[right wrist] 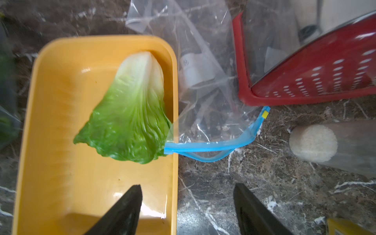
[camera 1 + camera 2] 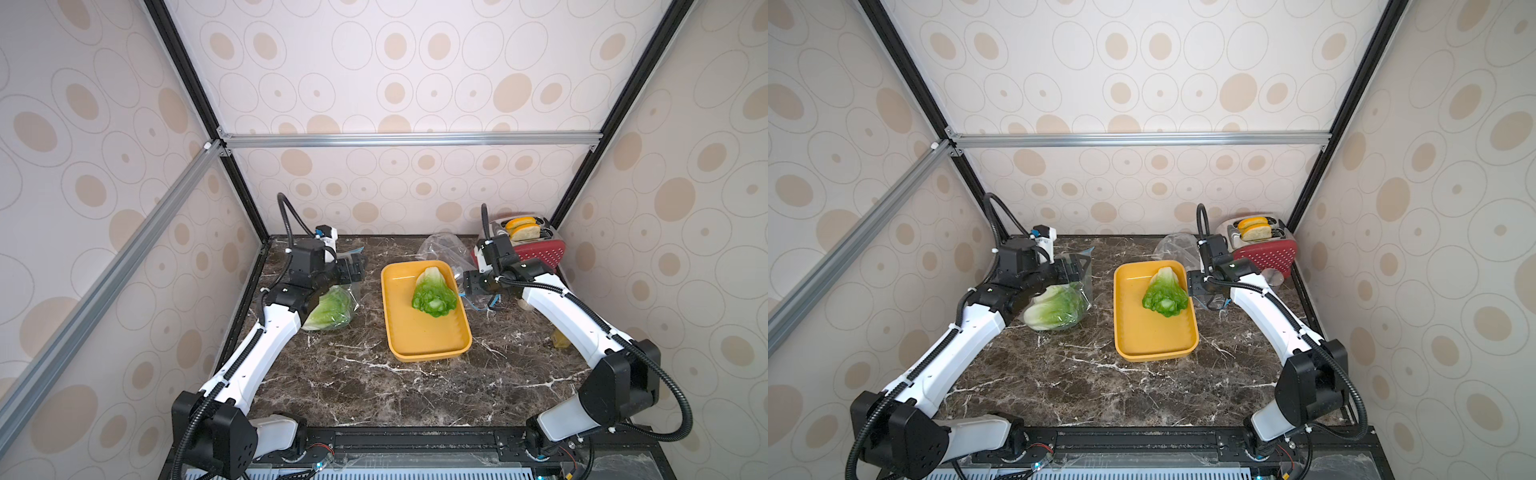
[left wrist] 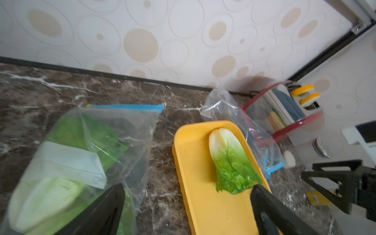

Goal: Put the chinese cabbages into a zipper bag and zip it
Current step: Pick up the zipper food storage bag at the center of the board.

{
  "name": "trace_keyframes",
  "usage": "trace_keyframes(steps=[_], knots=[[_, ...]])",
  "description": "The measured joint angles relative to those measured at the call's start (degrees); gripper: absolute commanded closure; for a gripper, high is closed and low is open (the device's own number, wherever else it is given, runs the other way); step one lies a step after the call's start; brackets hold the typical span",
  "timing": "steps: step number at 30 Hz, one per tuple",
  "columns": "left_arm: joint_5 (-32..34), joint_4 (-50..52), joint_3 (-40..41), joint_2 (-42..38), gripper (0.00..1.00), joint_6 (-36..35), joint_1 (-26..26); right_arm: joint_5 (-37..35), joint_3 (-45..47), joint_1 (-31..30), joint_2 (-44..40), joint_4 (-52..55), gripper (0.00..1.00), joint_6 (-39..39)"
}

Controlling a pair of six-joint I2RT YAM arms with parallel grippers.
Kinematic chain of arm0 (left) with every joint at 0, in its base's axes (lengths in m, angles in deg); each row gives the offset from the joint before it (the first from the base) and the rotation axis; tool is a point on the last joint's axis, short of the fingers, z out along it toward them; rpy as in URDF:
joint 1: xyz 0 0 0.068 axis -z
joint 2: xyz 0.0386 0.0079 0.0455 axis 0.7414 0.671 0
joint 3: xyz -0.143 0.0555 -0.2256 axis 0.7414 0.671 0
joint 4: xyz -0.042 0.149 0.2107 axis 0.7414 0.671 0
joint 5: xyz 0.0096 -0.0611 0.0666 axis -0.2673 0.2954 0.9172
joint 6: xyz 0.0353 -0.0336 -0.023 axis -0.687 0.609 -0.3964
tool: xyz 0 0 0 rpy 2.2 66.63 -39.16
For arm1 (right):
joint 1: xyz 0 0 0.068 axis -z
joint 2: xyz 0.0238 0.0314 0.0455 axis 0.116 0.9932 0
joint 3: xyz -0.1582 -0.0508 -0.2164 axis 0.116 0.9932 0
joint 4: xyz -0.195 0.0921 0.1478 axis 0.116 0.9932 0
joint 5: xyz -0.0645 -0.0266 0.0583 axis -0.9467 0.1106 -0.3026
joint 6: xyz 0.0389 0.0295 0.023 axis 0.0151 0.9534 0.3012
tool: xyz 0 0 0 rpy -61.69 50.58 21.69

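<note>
my left gripper (image 3: pixel 188 189) has its jaws wide apart, gripping nothing, just above the zipper bag (image 3: pixel 114 130) that lies on my left of the yellow tray (image 2: pixel 424 340) with bagged cabbages (image 2: pixel 332 311) inside. my right gripper (image 1: pixel 188 186) is parted too, over the tray's right edge. one loose cabbage (image 1: pixel 130 114) lies in the tray, touching a second clear bag (image 1: pixel 203 101).

A dark marble table (image 2: pixel 374 386) veined in white is seen in both top views, and a yellow tray (image 2: pixel 428 356) is set near its middle. A filled zipper bag (image 2: pixel 336 311) is laid toward the left side, apart from the tray. An empty zipper bag (image 2: pixel 442 249) is spread just beside the tray's far right corner, and a toaster (image 2: pixel 523 232) with a red perforated side is placed in the far right corner.
</note>
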Motion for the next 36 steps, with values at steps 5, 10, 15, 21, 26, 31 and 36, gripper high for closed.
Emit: trace_keyframes(steps=[5,10,15,21,26,31,36], knots=[[2.71,0.15,2.84,-1.42,0.01,1.99,6.51,-3.91,-1.51,-4.76,3.39,0.37,0.31,-6.12],[4.72,-2.4,5.38,-1.81,0.01,3.74,9.25,-7.26,-4.79,-7.04,10.38,0.92,0.36,-9.84],[5.46,-2.54,6.67,-1.79,0.01,4.59,9.38,-10.84,-5.01,-8.04,13.53,1.95,0.43,-12.63],[6.54,-2.43,6.82,-2.1,0.01,4.59,9.44,-15.58,-5.55,-8.24,15.96,2.34,0.45,-14.56],[7.67,-2.14,6.82,-2.12,0.01,4.37,9.44,-17.94,-7.32,-8.28,18.03,2.51,0.49,-15.85],[9.22,-1.68,6.82,-2.27,0.01,4.33,9.44,-20.02,-8.33,-8.28,19.63,1.9,0.62,-17.27],[10.38,-1.44,6.82,-2.51,0.01,4.22,9.44,-21.57,-8.33,-8.31,19.8,0.83,0.81,-18.36]])
